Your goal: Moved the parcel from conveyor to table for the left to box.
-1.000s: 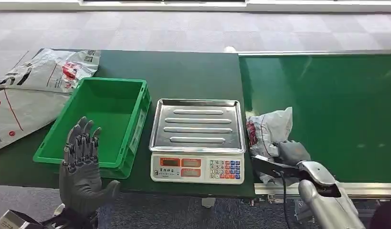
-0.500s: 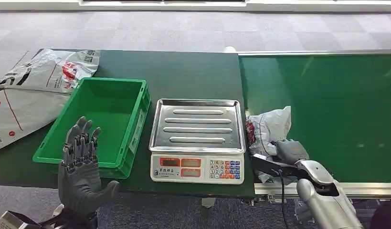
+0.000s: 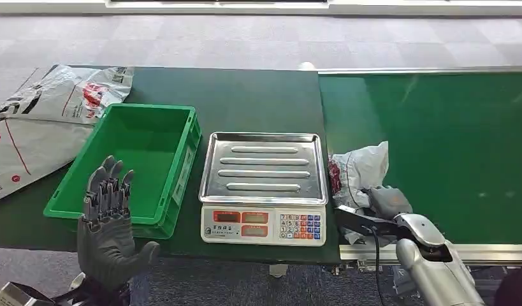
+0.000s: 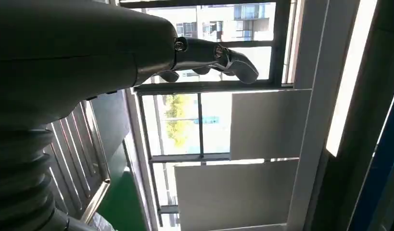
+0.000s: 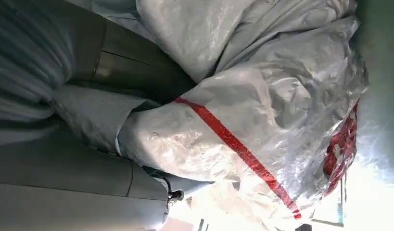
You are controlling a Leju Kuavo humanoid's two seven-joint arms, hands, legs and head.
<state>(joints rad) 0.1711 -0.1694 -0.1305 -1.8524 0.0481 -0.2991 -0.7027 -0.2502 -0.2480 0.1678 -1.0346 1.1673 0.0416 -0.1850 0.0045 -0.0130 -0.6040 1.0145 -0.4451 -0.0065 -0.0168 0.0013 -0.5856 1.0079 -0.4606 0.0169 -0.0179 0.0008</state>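
Left hand (image 3: 108,239) is hanging at the tabletop's (image 3: 245,95) near edge, fingers apart, holding nothing, just in front of the green crate (image 3: 134,166). Scale (image 3: 263,188) is sitting at the tabletop's right edge, tray bare. Parcel (image 3: 360,172) is lying on the conveyor (image 3: 449,140), beside the scale. Right hand (image 3: 387,204) is clamping on the parcel's near side; wrist view shows crumpled film bunching against the palm. Judgement: slippery bag, so secure a full fold before lifting, raise clear of the belt rim, and carry low over the scale.
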